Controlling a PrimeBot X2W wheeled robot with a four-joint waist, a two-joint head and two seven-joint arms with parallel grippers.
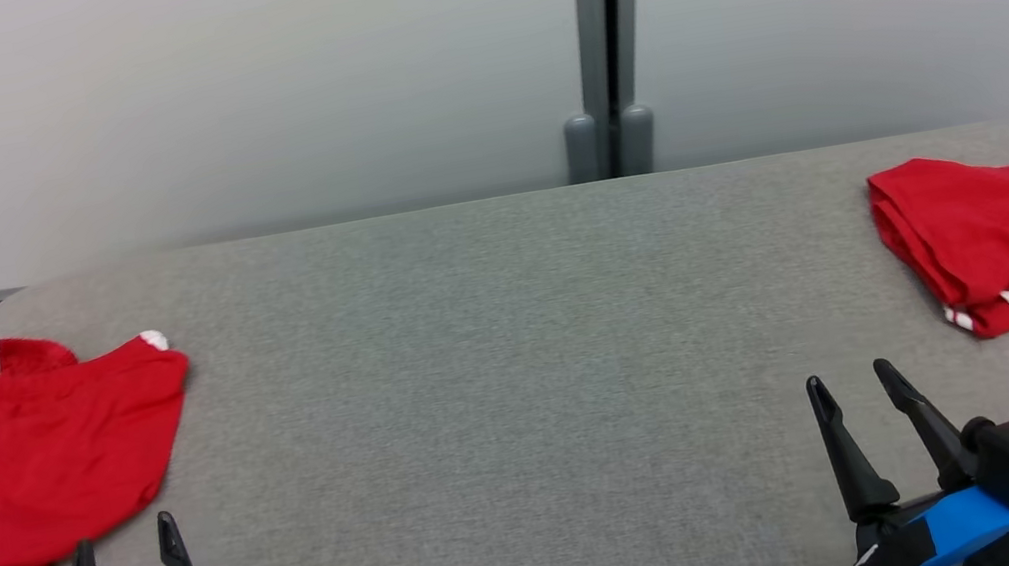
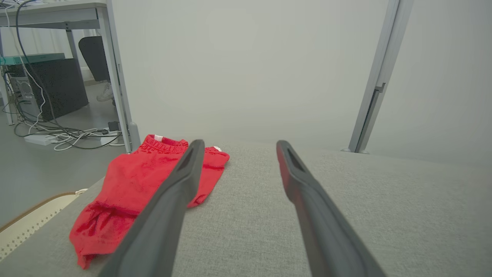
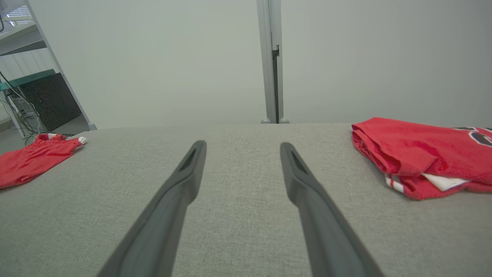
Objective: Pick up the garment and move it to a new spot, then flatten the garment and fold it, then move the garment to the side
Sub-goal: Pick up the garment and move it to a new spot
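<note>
Crumpled red shorts with white trim (image 1: 48,467) lie at the left edge of the grey fabric-covered table (image 1: 499,375), just beside the left gripper (image 1: 124,534), ahead and to its left. A folded red numbered jersey (image 1: 995,246) lies far right, near the right gripper (image 1: 848,374). Both grippers sit low over the table, fingers spread, empty, pointing forward.

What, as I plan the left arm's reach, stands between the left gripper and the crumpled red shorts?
Nothing visible. The open left gripper sits right beside the red shorts, over bare grey table; the folded jersey lies far right.
</note>
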